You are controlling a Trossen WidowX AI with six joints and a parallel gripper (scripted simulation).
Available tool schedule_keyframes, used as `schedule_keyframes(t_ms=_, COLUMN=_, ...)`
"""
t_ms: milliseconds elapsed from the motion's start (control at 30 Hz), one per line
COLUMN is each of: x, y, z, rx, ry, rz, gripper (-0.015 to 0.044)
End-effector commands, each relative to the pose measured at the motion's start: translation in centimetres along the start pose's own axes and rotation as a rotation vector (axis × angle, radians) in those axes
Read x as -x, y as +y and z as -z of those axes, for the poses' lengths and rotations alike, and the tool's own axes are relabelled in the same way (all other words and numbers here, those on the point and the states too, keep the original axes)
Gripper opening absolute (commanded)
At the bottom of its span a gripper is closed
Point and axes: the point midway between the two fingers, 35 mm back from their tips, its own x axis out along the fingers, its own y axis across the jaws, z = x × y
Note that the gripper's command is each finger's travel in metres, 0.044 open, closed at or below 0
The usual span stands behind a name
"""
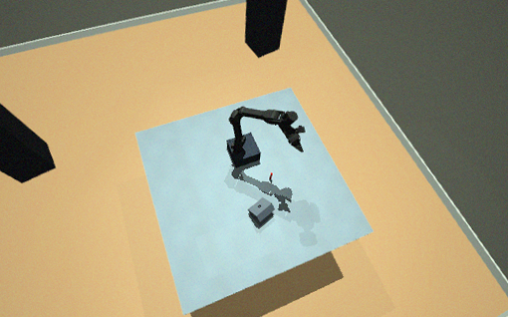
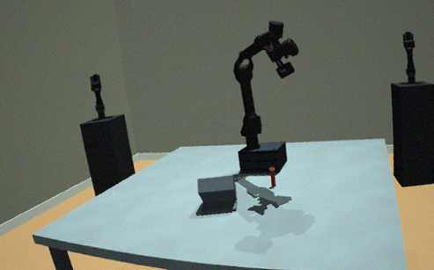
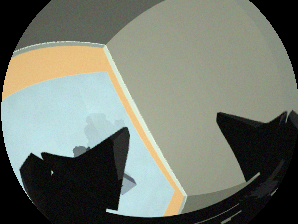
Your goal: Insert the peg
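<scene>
A thin red peg [image 1: 270,176] [image 2: 272,178] stands upright on the table, in front of the arm's base. The grey block with the sloped panel [image 1: 265,209] [image 2: 217,189] sits farther out from the base. Its small dark hole [image 1: 259,206] shows in the top view; the hole is not visible in the exterior view. My gripper [image 1: 302,140] [image 2: 290,59] [image 3: 176,124] is open and empty, high above the table and off to one side of the peg. In the wrist view the peg is not seen, and a grey corner that looks like the block shows beside the left finger.
The black arm base [image 1: 244,151] [image 2: 262,156] stands on the pale blue table [image 1: 187,171] [image 2: 126,229] [image 3: 50,110]. The arm's shadow falls around the peg and block. Two dark pedestals [image 1: 265,22] [image 2: 413,133] stand off the table, with small arms on them in the exterior view.
</scene>
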Motion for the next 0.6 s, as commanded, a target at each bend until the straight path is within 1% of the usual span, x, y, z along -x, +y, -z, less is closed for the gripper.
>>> schedule_keyframes(t_ms=0, x=-1.6, y=2.1, z=0.8, rx=-0.075, ry=0.029, rz=-0.061, gripper=0.0440)
schedule_keyframes(t_ms=567, x=-5.5, y=9.3, z=4.6, rx=-0.423, ry=0.189, rz=-0.243, gripper=0.0440)
